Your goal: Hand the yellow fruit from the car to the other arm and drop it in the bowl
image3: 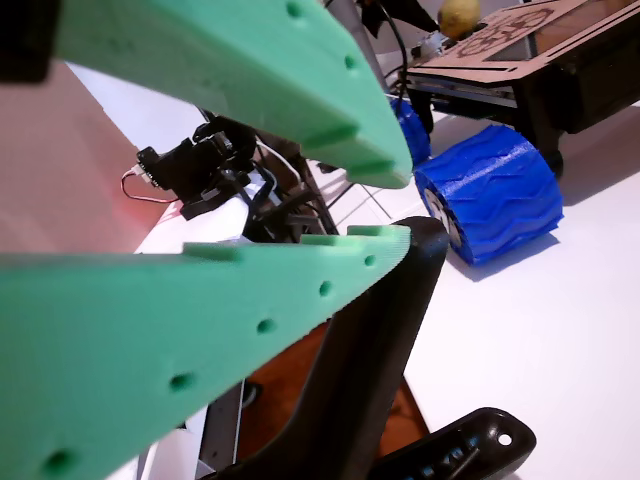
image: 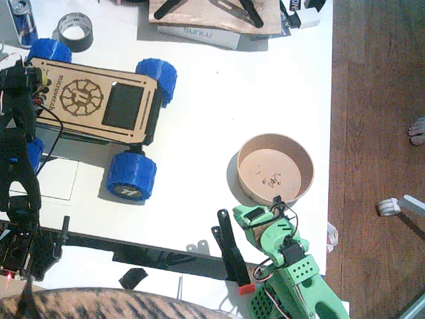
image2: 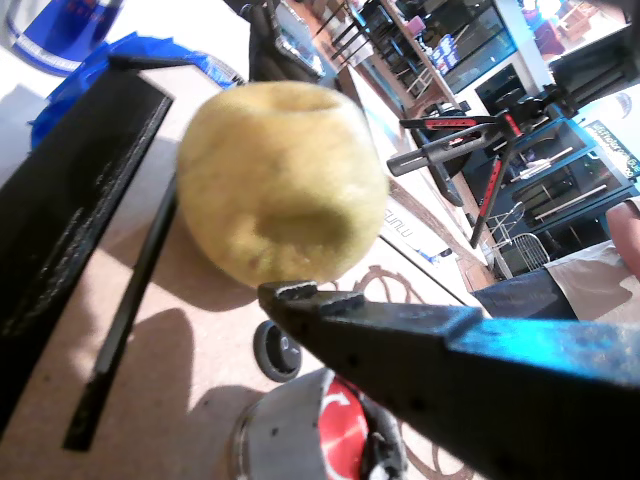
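The white table (image: pixel 265 86) stands on a dark wooden floor (image: pixel 378 100); shelving and a tripod fill the room behind. The yellow fruit (image2: pixel 282 185) rests on the car (image: pixel 99 100) deck, just beside the black left gripper (image2: pixel 250 240); its jaw state cannot be determined. The green right gripper (image3: pixel 340 170) is spread apart, empty, near the bowl (image: pixel 275 169). A tape roll (image: pixel 74 30) lies nearby.

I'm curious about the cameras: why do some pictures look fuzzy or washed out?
Fixed view: the white table glares, washed out. A wrist view: the yellow fruit sits so close it blurs; the background is sharper. Another wrist view: the green claw fills the frame, soft-edged.
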You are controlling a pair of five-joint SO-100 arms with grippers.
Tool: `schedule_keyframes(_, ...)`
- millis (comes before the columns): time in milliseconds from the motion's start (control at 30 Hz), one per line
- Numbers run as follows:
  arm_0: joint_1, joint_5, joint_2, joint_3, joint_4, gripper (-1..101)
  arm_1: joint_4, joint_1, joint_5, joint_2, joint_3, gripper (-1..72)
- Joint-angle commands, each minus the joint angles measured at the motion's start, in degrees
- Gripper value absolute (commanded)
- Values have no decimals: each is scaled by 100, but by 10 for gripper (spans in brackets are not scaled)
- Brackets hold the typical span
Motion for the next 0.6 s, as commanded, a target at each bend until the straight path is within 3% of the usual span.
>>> schedule_keyframes(0,9,35,79,-264,-70,450,35,-62,-79,35,-26,0)
schedule_keyframes(567,88,35,-53,-264,-202,508,35,-62,-88,35,-26,0)
